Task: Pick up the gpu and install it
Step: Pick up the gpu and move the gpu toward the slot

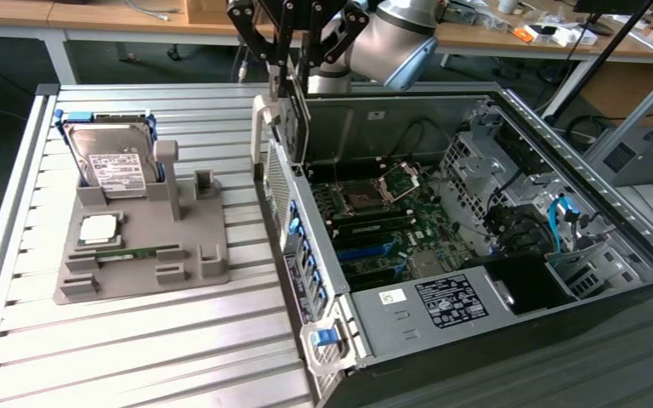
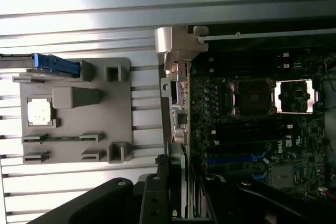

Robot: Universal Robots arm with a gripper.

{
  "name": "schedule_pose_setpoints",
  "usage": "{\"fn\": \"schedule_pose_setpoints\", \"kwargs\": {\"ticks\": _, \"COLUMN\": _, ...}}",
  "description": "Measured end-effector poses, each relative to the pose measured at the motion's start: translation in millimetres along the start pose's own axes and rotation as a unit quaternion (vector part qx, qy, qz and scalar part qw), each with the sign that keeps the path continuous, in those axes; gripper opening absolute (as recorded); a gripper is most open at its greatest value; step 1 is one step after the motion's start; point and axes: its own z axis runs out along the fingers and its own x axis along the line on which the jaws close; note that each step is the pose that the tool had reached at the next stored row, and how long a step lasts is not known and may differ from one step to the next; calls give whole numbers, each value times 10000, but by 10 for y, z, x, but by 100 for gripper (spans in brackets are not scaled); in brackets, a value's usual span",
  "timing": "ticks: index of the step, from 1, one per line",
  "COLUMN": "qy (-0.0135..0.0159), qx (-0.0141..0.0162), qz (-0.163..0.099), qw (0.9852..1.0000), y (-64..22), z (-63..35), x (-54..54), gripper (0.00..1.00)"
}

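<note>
Gripper (image 1: 289, 72) half-open around gpu (image 1: 292, 127)

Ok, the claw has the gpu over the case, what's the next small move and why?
Probably slide it along the case wall toward the blue slots before lowering. The claw holds the gpu upright at the case's far corner, above the motherboard, not yet over those slots.

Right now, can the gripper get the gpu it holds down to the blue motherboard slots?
Likely yes. The case lies open and nothing covers the blue slots; the gripper holds the gpu above the case's rear wall, near them.
</note>
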Motion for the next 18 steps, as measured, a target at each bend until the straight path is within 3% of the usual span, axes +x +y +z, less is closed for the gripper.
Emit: {"fn": "schedule_pose_setpoints", "kwargs": {"ticks": 18, "qy": 0, "qx": 0, "qz": 0, "qw": 10000, "y": -5, "z": 13, "x": -126, "gripper": 27}}
